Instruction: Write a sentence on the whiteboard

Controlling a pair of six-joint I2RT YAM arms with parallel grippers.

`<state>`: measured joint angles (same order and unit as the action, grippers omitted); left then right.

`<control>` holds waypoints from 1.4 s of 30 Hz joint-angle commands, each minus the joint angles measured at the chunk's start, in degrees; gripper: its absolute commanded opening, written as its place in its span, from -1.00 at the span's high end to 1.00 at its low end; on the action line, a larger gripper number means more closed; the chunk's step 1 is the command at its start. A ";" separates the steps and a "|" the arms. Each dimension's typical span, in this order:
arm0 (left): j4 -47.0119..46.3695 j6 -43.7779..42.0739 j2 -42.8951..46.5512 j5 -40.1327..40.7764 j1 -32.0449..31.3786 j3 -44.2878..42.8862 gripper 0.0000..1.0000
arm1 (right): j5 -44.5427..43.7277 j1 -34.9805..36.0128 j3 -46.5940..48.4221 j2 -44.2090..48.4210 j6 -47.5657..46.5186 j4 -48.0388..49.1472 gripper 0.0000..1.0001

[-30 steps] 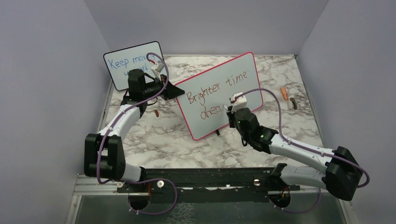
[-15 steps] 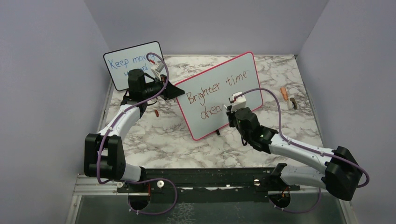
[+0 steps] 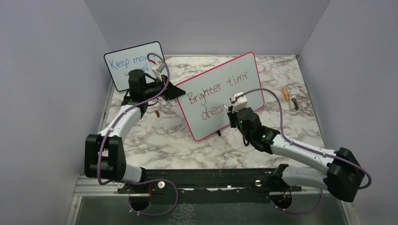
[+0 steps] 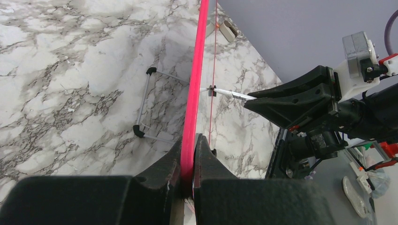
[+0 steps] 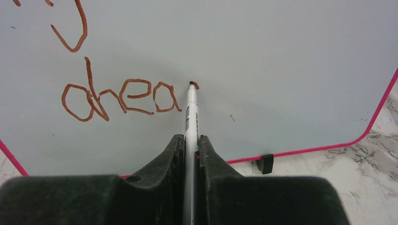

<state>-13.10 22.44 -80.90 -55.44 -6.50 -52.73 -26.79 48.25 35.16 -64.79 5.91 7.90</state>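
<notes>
while the left gripper (image 4: 187, 143) is clamped down on the pink frame, far left of the pen, it pins the whiteboard (image 4: 195, 79) upright on the marble table (image 4: 70, 70). the board stands on its small black feet, and the smaller blue-lettered board (image 3: 133, 62) sits behind the left arm.

across to the right gripper (image 5: 190, 140): the jaws are pinched tight on a white marker (image 5: 191, 112), with the nib touching the board face. just left of the nib is the sentence (image 5: 138, 96) in reddish-brown, reading "ahea" on the lower line. there's a tiny dab of ink right at the tip, so i'd call this the very start of the "d". right of the nib it's all bare white, with plenty of room out to the pink corner. below the nib are the bottom frame and one foot.

to land this letter well, i reckon it wants light, even pressure, so the nib neither skips nor shoves the board. round the bowl at the same height as the "a" beside it, then run a tall stem up to match the "h". the left clamp has to hold firm throughout, or the board could rock under the stroke. last comes the full stop, just right of the stem, low on the line.
</notes>
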 commanded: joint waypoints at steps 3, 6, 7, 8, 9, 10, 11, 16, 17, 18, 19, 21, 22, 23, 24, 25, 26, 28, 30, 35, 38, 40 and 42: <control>5.46 -5.56 -2.15 6.84 -0.13 0.61 1.00 | 4.00 -0.23 0.60 1.23 0.22 0.16 0.98; 5.54 -5.56 -2.16 6.84 -0.09 0.61 1.00 | 4.07 -0.23 0.78 1.09 0.58 -1.12 0.98; 5.53 -5.56 -2.15 6.84 -0.10 0.61 1.00 | 3.87 -0.19 0.79 0.99 0.73 -1.54 0.98; 5.54 -5.56 -2.13 6.86 -0.09 0.61 1.00 | 3.78 -0.20 0.78 0.99 0.83 -1.98 0.98; 5.54 -5.56 -2.17 6.84 -0.09 0.61 1.00 | 3.59 -0.24 0.71 0.99 1.04 -2.38 0.98; 5.54 -5.56 -2.11 6.84 -0.11 0.61 1.00 | 3.52 -0.24 0.64 1.05 1.16 -2.74 0.98; 5.54 -5.56 -2.07 6.84 -0.15 0.60 1.00 | 3.35 -0.18 0.62 1.07 1.27 -3.09 0.98; 5.54 -5.56 -2.07 6.84 -0.13 0.58 1.00 | 3.10 -0.18 0.40 1.38 1.90 -5.17 0.98; 5.54 -5.55 -2.12 6.84 -0.15 0.55 1.00 | 2.83 -0.19 0.29 1.42 1.99 -5.44 0.98; 5.54 -5.56 -2.09 6.84 -0.11 0.58 1.00 | 2.49 -0.24 0.21 1.43 2.00 -5.63 0.98; 5.54 -5.57 -2.15 6.84 -0.09 0.60 1.00 | 2.16 -0.18 0.12 1.43 2.00 -5.88 0.98; 5.54 -5.65 -2.08 6.92 -0.09 0.54 1.00 | 1.47 -0.23 0.09 1.42 2.07 -6.29 0.98; 5.54 -5.65 -2.09 6.85 -0.09 0.58 1.00 | 1.28 -0.21 0.00 1.43 2.08 -6.38 0.98; 5.54 -5.65 -2.12 6.84 -0.09 0.56 1.00 | 1.13 -0.19 0.01 1.43 2.13 -6.55 0.98; 5.54 -5.65 -2.17 6.84 -0.09 0.60 1.00 | 0.79 -0.19 -0.07 1.43 2.23 -6.58 0.98; 5.54 -5.65 -2.16 6.84 -0.14 0.61 1.00 | 0.30 -0.21 -0.20 1.43 2.26 -6.54 0.98; 5.54 -5.65 -2.20 6.85 -0.12 0.61 1.00 | -0.22 -0.20 -0.26 1.43 2.14 -6.50 0.98; 5.54 -5.65 -2.13 6.84 -0.09 0.59 1.00 | -1.09 -0.19 -0.19 1.24 2.00 -6.62 0.98; 5.55 -5.65 -2.15 6.88 -0.12 0.61 1.00 | -1.70 -0.21 -0.11 1.25 1.93 -6.54 0.98; 5.63 -5.71 -2.10 6.90 -0.09 0.53 1.00 | -2.55 -0.22 -0.07 1.05 2.12 -6.03 0.98; 5.64 -5.74 -2.07 6.84 -0.14 0.48 1.00 | -3.10 -0.20 -0.48 1.12 2.39 -4.87 0.98; 5.70 -5.74 -2.09 6.84 -0.09 0.52 1.00 | -3.59 -0.28 -0.48 1.12 2.37 -3.94 0.98; 5.71 -5.74 -2.08 6.81 -0.10 0.52 1.00 | -3.88 -0.34 -0.34 1.13 1.76 -2.87 0.98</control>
<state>-12.93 22.37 -80.90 -55.44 -6.50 -52.84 -28.01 48.25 35.16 -63.86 7.53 2.92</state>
